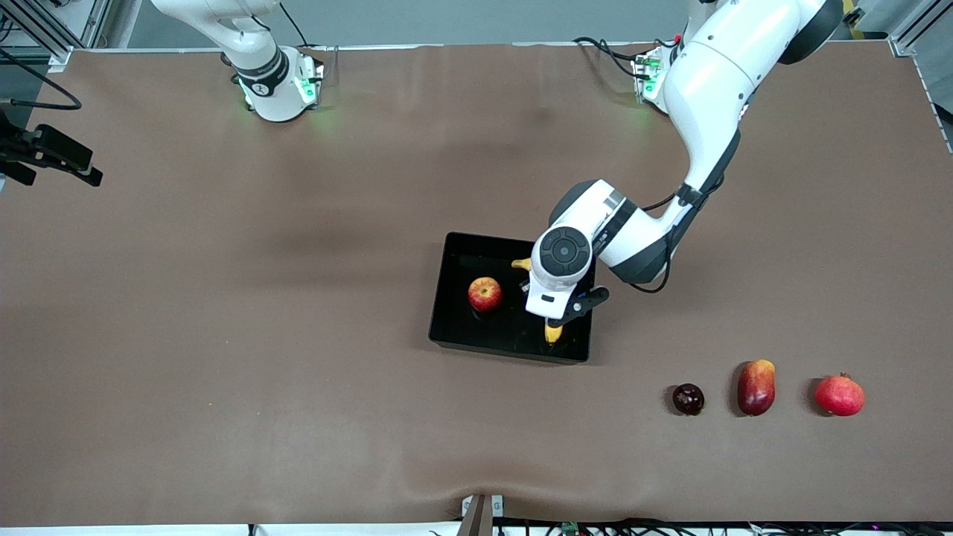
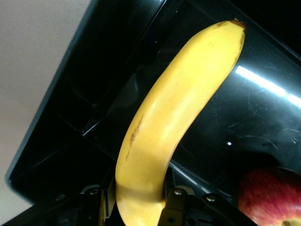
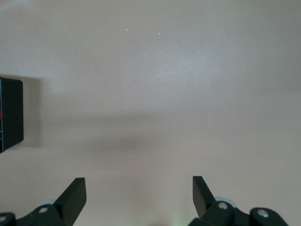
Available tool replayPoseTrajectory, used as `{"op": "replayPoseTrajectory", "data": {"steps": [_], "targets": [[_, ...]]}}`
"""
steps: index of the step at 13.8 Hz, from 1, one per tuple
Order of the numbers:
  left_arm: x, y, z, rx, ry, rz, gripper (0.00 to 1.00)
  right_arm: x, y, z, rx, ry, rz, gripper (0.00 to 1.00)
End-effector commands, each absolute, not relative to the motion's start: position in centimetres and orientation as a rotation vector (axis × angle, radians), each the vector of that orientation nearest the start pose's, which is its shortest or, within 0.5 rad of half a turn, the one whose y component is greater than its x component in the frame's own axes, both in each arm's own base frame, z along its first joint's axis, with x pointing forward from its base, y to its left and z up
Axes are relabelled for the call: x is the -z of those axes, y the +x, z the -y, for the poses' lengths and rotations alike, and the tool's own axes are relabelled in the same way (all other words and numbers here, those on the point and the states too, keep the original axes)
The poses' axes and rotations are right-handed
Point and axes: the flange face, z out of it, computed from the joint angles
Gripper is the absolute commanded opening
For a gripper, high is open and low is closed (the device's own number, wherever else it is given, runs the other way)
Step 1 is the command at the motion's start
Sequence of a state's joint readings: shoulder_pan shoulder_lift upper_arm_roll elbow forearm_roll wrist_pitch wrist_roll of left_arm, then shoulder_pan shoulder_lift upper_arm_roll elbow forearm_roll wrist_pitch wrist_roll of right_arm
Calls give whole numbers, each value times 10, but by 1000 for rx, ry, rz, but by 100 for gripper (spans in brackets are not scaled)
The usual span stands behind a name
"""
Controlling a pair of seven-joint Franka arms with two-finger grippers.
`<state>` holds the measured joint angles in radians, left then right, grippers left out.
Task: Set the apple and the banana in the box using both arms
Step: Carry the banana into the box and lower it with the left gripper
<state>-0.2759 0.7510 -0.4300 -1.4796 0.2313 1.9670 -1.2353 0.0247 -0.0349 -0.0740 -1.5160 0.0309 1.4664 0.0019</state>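
The black box point(image 1: 450, 298) lies mid-table. The red, yellow-speckled apple point(image 1: 485, 293) rests inside it, toward the right arm's end. My left gripper point(image 1: 549, 313) is low over the box's other end, shut on the yellow banana point(image 1: 552, 333), whose two tips stick out from under the hand. In the left wrist view the banana point(image 2: 174, 117) runs from between the left gripper point(image 2: 140, 200) fingers over the box floor point(image 2: 254, 108), with the apple point(image 2: 270, 195) beside it. My right gripper point(image 3: 138, 186) is open over bare table, holding nothing; a box corner point(image 3: 10, 113) shows at that view's edge.
Three fruits lie in a row nearer the front camera, toward the left arm's end: a small dark round fruit point(image 1: 688, 399), a red-yellow mango point(image 1: 756, 387) and a red pomegranate point(image 1: 840, 395). My right gripper point(image 1: 45, 152) juts in at the right arm's end of the table.
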Motion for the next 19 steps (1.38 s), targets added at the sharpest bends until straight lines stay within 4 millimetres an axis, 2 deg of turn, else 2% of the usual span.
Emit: {"op": "replayPoseTrajectory", "data": {"steps": [1, 6, 8, 9, 10, 11, 12, 13, 15, 18, 19], "targets": [[-239, 573, 408, -227, -2963, 742, 0, -663, 530, 26, -21, -3113, -91, 100], [-216, 572, 414, -175, -2979, 710, 0, -663, 530, 26, -21, -3115, -92, 100], [-215, 572, 414, -179, -2976, 720, 0, -663, 530, 26, -21, -3115, -92, 100], [-214, 572, 414, -184, -2975, 725, 30, -663, 530, 26, -21, -3115, -92, 100], [-214, 572, 413, -184, -2975, 727, 72, -663, 530, 26, -21, -3115, -92, 100], [-216, 573, 413, -175, -2977, 719, 100, -663, 530, 26, -21, -3115, -92, 100], [-221, 575, 411, -166, -2982, 720, 100, -663, 530, 26, -21, -3115, -92, 100], [-233, 579, 408, -145, -2987, 734, 100, -663, 530, 26, -21, -3115, -92, 100], [-285, 593, 396, -74, -3001, 773, 100, -663, 530, 26, -21, -3115, -92, 100], [-388, 594, 372, 50, -2989, 809, 100, -663, 530, 26, -21, -3115, -92, 100], [-413, 593, 363, 79, -2981, 815, 100, -663, 530, 26, -21, -3115, -92, 100]]}}
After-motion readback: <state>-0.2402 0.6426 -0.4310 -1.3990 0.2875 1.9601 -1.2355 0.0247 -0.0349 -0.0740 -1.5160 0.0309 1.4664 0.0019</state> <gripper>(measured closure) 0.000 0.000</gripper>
